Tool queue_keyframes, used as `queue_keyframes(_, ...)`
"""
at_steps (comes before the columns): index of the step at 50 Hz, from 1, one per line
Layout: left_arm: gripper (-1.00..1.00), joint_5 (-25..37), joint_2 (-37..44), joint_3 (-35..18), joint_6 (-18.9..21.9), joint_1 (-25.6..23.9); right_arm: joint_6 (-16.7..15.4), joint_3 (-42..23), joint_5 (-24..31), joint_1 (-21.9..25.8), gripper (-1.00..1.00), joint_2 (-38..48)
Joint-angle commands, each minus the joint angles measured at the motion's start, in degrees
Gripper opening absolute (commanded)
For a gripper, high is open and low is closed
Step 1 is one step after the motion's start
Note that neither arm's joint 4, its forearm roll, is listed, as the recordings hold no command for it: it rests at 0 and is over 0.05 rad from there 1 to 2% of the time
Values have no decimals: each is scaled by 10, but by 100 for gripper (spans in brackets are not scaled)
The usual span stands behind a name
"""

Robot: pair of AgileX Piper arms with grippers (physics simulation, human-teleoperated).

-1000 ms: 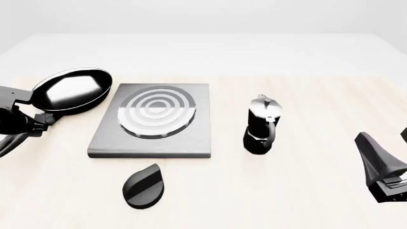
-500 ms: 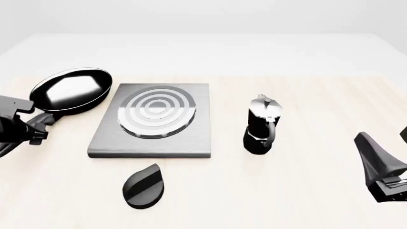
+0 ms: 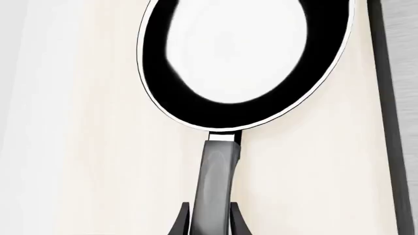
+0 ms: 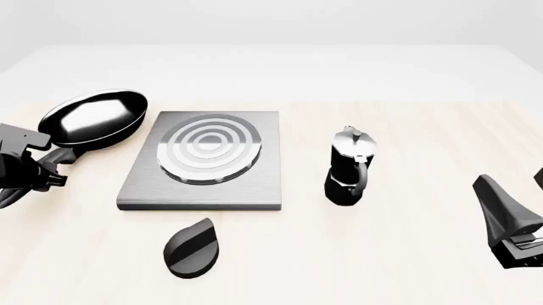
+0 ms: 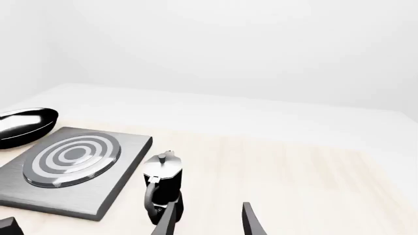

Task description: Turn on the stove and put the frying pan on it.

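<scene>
The frying pan, glossy black with a thin silver rim, lies left of the stove, a grey slab with silver rings. Its handle runs toward my left gripper. In the left wrist view the fingers press both sides of the pan handle, below the pan bowl. The pan looks slightly tipped up. The black teardrop knob lies in front of the stove. My right gripper hangs open at the far right, holding nothing; in its wrist view the fingers stand apart.
A black moka pot stands upright right of the stove, between it and the right arm; it also shows in the right wrist view as the moka pot. The stove's edge runs close beside the pan.
My left gripper slid along the handle and closed on it. The pan's tilt has changed slightly, its near side lifting. The right arm has not moved.
</scene>
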Motion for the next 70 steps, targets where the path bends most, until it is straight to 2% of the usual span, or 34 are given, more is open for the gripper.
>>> queue_keyframes(1,-100,15,-38,-6,-6,-14,1,1,3,1,100,-5)
queue_keyframes(14,-100,56,-112,-11,-26,-35,2,-3,16,2,100,-17)
queue_keyframes(31,-100,76,-162,-5,-21,-42,2,-5,17,5,100,-18)
queue_keyframes(58,-100,91,-324,89,6,-144,4,-12,30,9,100,-31)
queue_keyframes(70,-100,58,-335,121,15,-175,7,-11,42,8,100,-46)
